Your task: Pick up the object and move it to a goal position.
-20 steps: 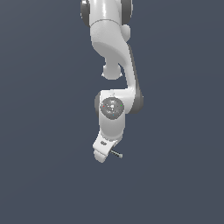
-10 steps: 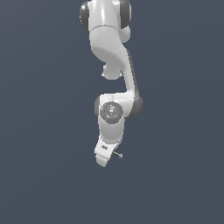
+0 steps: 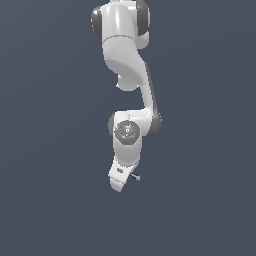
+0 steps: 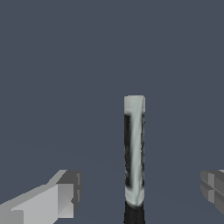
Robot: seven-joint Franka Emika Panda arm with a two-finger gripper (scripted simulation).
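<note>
Compared with a second ago, the arm's lower links are sitting slightly lower and more upright in the exterior view, and the white gripper [image 3: 121, 181] is reaching down over the rod [image 3: 135, 176] more steeply; the rod itself is lying just where it was.

From the exterior view, the arm is hanging down from the top edge, with its grey-faced wrist joint [image 3: 127, 131] facing the camera and the hand pointing downward and a little toward the exterior view's left. The tiny rod is poking out just beside the hand on the exterior view's right, too small there for its ends to be told apart.

From the wrist view, the silver-grey rod [image 4: 134, 151] is standing as a long bar between the two fingers, its black knob [image 4: 134, 214] at the near end. One finger [image 4: 61, 194] and the other [image 4: 213, 186] are sitting well apart from it on either side, so the jaws are spread wide and gripping nothing. Plain dark blue-grey ground [image 4: 65, 65] is filling everything else.
</note>
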